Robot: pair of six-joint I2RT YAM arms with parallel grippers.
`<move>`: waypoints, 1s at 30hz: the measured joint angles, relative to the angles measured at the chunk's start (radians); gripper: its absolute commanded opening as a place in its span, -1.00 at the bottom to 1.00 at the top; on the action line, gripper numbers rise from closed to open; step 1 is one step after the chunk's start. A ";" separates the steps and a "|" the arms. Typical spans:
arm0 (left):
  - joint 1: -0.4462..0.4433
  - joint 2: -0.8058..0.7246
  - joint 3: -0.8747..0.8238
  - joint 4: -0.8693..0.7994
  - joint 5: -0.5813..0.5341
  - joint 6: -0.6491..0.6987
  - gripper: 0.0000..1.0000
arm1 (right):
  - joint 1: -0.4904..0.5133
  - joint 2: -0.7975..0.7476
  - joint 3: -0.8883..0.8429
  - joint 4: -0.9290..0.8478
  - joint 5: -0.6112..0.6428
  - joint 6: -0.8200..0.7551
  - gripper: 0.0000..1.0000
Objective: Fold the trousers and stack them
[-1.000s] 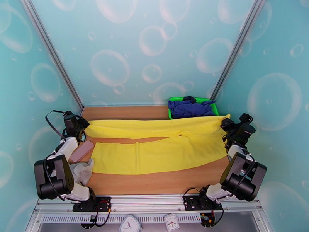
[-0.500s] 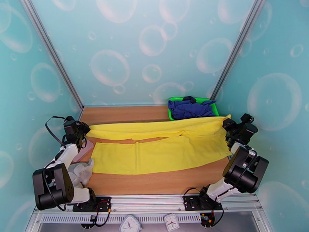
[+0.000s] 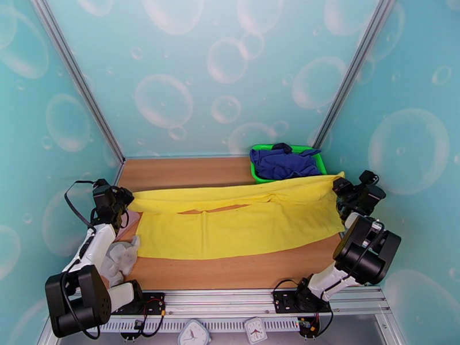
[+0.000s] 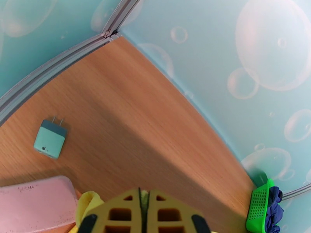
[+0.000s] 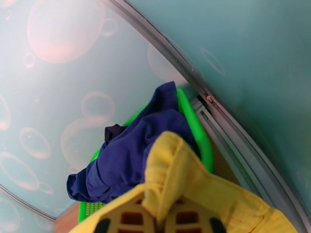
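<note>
Trousers [image 3: 241,225] stretched across the table [image 3: 230,274].
Left fingers [image 4: 124,208] and right fingers [image 5: 128,219] each clench a yellow end, at bottom centre of the wrist views.

The trousers [image 5: 175,171] are hiding the fingertips of the right gripper [image 5: 157,222]. Frame edges are cutting off the pink pad [image 4: 35,202] and the green basket [image 4: 258,208].

Black-jointed white arms [image 3: 96,245] (looped black cables [image 3: 70,194]); slotted fingers [image 4: 118,212], seemingly tan
</note>
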State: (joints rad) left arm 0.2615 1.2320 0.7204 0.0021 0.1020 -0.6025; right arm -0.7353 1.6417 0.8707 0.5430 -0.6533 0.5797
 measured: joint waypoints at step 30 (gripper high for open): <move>0.004 -0.231 -0.196 -0.071 -0.010 -0.106 -1.00 | -0.114 -0.093 -0.188 -0.061 0.077 0.023 -1.00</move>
State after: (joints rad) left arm 0.2657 1.0008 0.5247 -0.0685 0.0917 -0.7086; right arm -0.8494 1.5490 0.6830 0.4816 -0.5758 0.6029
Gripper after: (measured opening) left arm 0.064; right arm 0.086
